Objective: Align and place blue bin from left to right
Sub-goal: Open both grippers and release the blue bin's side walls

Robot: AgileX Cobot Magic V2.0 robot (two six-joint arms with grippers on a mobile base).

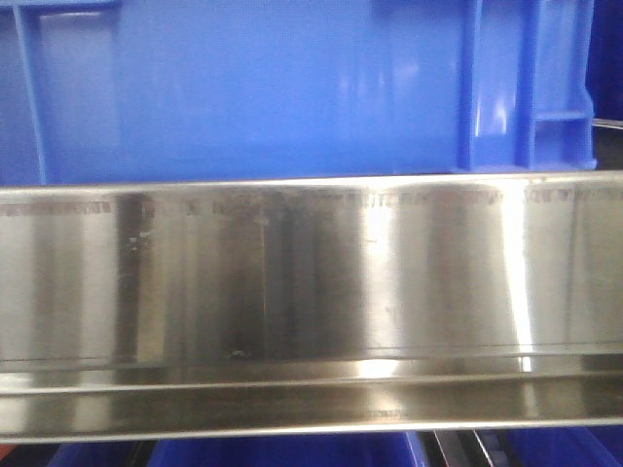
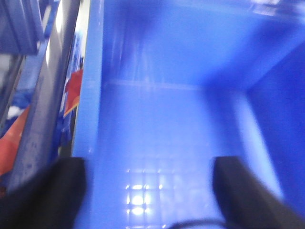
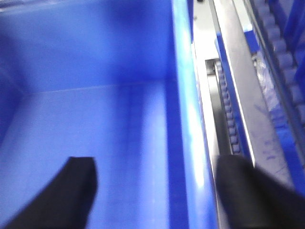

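both grippers straddling bin point(image 1: 292, 88) side walls: left gripper point(image 2: 150, 186) and right gripper point(image 3: 157, 191) spread wide, not clamped. closing evenly should be keeping it square above steel rail point(image 1: 311, 282).

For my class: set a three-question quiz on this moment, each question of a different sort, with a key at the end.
1. True or false: in the front-facing view the blue bin sits above a brushed steel panel.
2. In the right wrist view, the right gripper has its fingers: A) both inside the bin; B) one on each side of the bin's wall; C) both outside the bin.
3. Fill in: the bin's inside floor, seen past the left gripper, holds ____.

Key
1. True.
2. B: one finger is inside, one is outside, over the roller rail.
3. Nothing; the visible floor is bare.
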